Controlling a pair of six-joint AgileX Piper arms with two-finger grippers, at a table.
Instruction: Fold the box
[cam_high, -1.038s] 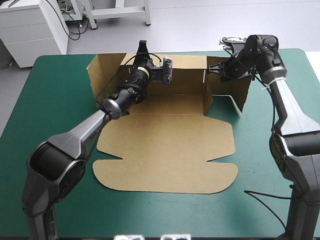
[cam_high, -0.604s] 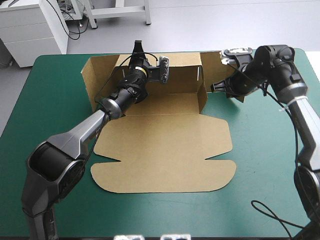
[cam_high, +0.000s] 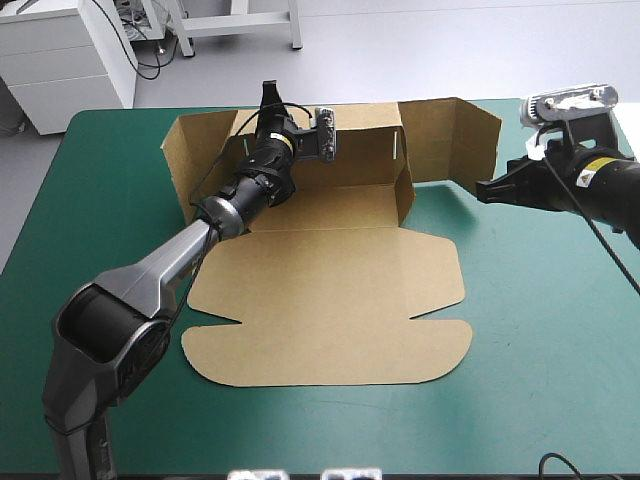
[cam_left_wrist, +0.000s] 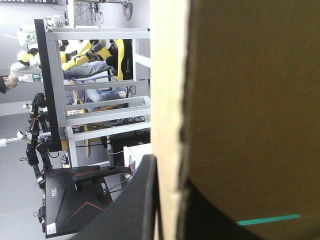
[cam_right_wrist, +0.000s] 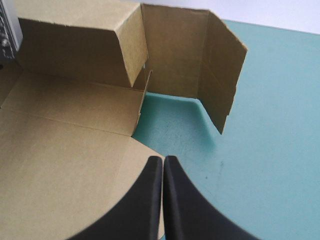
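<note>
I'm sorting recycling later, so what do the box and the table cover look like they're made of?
The box: brown cardboard, matte, likely corrugated; the left wrist view shows a pale, rough cut edge. The table cover: teal-green, smooth, faintly scuffed, probably a rubbery or vinyl mat, though that's uncertain.

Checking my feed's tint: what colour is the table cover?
The cover is plain teal-green, clearest in the high view.
</note>
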